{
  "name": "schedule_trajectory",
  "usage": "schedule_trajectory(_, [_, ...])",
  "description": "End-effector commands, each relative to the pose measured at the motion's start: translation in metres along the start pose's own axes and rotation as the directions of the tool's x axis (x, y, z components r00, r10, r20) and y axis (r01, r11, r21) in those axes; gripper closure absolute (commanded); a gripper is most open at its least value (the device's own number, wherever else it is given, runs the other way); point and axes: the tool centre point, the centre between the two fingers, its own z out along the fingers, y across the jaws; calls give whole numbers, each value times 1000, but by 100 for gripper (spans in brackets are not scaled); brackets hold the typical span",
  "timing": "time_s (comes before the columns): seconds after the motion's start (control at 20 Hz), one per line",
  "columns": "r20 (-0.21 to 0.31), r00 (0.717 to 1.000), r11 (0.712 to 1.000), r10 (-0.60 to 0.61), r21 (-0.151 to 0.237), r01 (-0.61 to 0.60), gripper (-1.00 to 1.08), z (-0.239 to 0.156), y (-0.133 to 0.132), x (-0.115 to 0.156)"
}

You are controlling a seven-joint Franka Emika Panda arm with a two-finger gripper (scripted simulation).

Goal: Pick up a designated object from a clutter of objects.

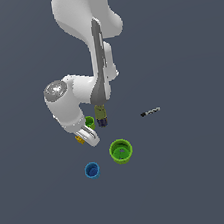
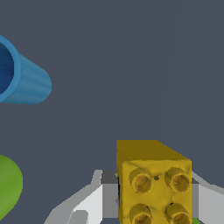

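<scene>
The designated object, a tiny yellow-orange cube with dark round studs, sits low beside my gripper in the exterior view. In the wrist view the cube fills the space between my two grey-white fingers, which touch its two sides. My gripper is shut on the cube. I cannot tell whether the cube rests on the floor or is lifted.
A blue cup and a large green cup stand close to the gripper. A small green cup and an olive upright box are behind it. A thin dark stick lies toward the exterior view's right.
</scene>
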Motion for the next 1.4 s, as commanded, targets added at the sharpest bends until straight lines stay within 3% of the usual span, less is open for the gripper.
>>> schedule_trajectory(0.0, [-1,1000,1000,0,1,0,108,-21,7,-1])
schedule_trajectory(1.35, [-2,1000,1000,2,0,-2,108,-298,103,-16])
